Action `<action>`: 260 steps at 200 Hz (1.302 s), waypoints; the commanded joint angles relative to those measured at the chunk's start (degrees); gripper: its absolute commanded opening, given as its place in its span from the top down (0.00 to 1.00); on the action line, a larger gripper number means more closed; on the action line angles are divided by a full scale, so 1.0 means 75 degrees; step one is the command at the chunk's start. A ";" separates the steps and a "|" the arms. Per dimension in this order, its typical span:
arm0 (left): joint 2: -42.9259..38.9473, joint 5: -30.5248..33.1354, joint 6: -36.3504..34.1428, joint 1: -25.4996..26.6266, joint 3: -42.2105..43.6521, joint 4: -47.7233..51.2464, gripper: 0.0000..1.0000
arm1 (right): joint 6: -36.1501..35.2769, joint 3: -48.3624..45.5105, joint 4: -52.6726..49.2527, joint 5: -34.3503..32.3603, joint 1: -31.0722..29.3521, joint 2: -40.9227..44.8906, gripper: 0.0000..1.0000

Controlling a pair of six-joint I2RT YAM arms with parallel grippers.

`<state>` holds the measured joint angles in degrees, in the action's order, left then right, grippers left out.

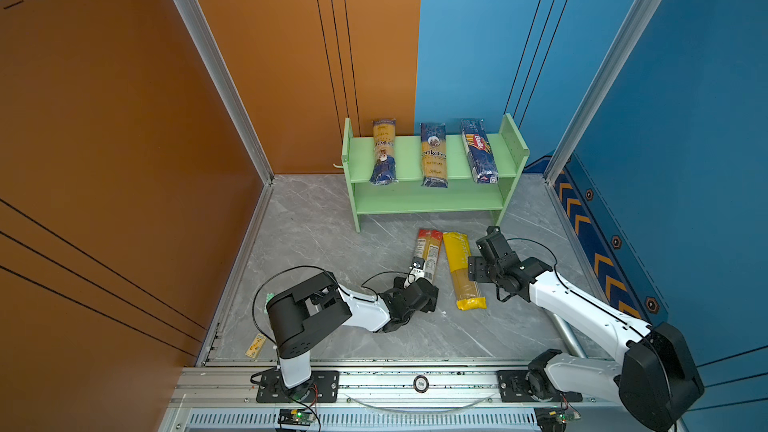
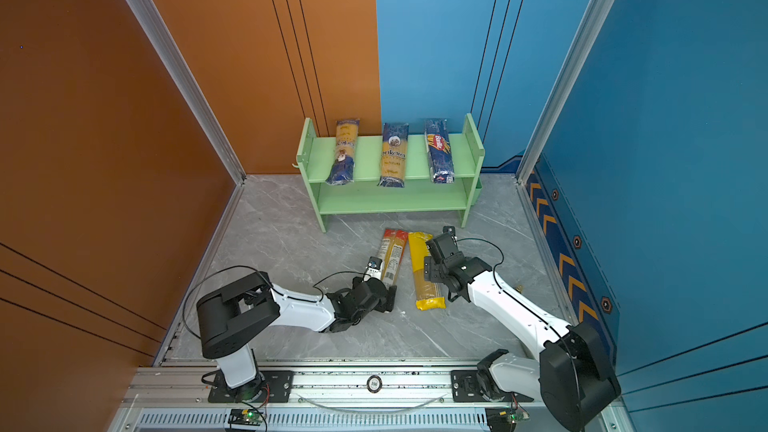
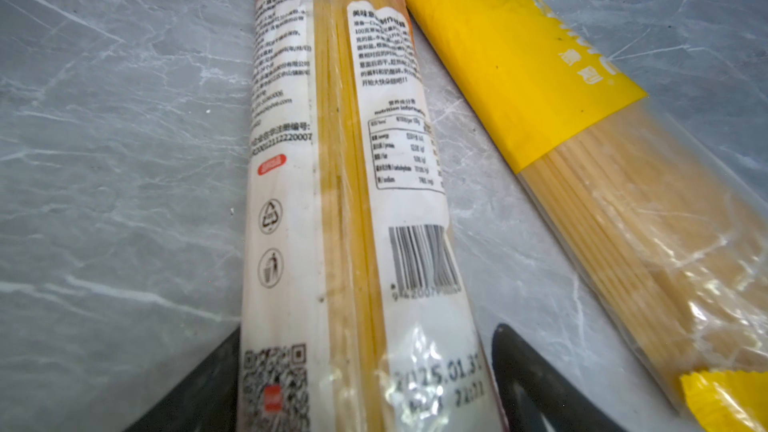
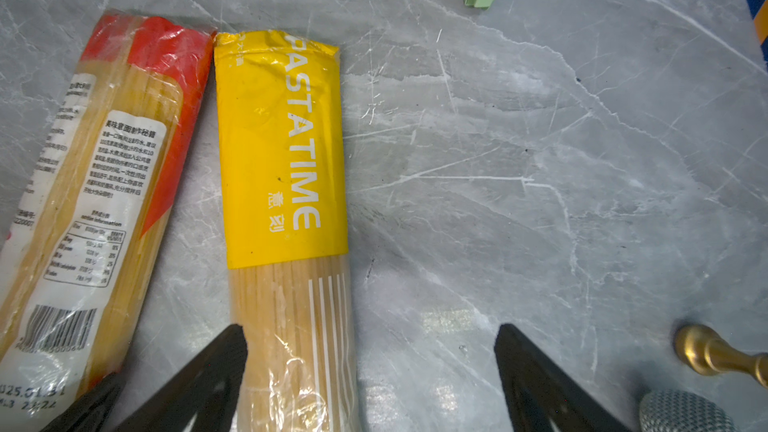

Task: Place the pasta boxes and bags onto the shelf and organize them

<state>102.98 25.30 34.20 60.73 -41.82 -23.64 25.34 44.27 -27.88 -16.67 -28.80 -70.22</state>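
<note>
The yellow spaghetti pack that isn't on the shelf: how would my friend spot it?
Find the green shelf by the back wall. On the grey tabletop before it lie two long packets. Yours is the yellow-ended packet printed PASTATIME; the red-ended packet beside it has white labels.

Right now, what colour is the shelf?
The shelf is light green, clearest in a top view.
</note>
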 commanded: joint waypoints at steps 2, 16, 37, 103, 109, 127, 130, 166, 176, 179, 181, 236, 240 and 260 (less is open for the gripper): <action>0.0240 -0.0247 0.0220 0.0126 0.0089 0.0526 0.18 | -0.0004 -0.0079 -0.0009 0.0007 0.0066 0.0187 0.09; 0.0216 -0.0220 0.0273 0.0129 0.0124 0.0562 0.23 | -0.0004 -0.0082 -0.0009 0.0007 0.0066 0.0213 0.09; 0.0193 -0.0219 0.0332 0.0122 0.0143 0.0620 0.34 | -0.0004 -0.0114 0.0014 0.0019 0.0079 0.0254 0.09; 0.0122 -0.0207 0.0445 0.0129 0.0176 0.0608 0.61 | 0.0005 -0.0172 -0.0004 0.0063 0.0142 0.0435 0.09; 0.0107 -0.0196 0.0456 0.0129 0.0186 0.0609 0.61 | -0.0004 -0.0172 0.0002 0.0066 0.0148 0.0451 0.09; 0.0054 -0.0130 0.0491 0.0129 0.0232 0.0605 0.66 | -0.0015 -0.0172 -0.0004 0.0104 0.0183 0.0468 0.09; 0.0041 -0.0120 0.0502 0.0129 0.0244 0.0602 0.68 | -0.0016 -0.0178 0.0002 0.0107 0.0194 0.0468 0.09; -0.0126 0.0010 0.0574 0.0128 0.0344 0.0593 0.91 | -0.0028 -0.0161 0.0014 0.0164 0.0207 0.0422 0.09; -0.0165 0.0009 0.0569 0.0129 0.0362 0.0591 0.98 | -0.0028 -0.0161 0.0014 0.0160 0.0218 0.0409 0.09; -0.0171 0.0023 0.0573 0.0129 0.0367 0.0588 0.99 | -0.0028 -0.0155 0.0020 0.0160 0.0218 0.0399 0.09; -0.0181 0.0039 0.0573 0.0129 0.0363 0.0586 0.99 | -0.0028 -0.0159 0.0024 0.0160 0.0218 0.0398 0.09; -0.0456 0.0182 0.0779 0.0129 0.0413 0.0594 1.00 | -0.0045 -0.0161 0.0014 0.0188 0.0277 0.0408 0.09; -0.0501 0.0184 0.0822 0.0129 0.0447 0.0588 1.00 | -0.0051 -0.0161 0.0011 0.0186 0.0277 0.0409 0.09; -0.0798 0.0193 0.0929 0.0129 0.0565 0.0590 1.00 | -0.0040 -0.0158 0.0014 0.0217 0.0300 0.0409 0.09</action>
<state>99.66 26.13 39.64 60.93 -39.66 -23.40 25.32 43.64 -27.86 -16.01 -26.96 -67.64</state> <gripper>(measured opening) 0.339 0.912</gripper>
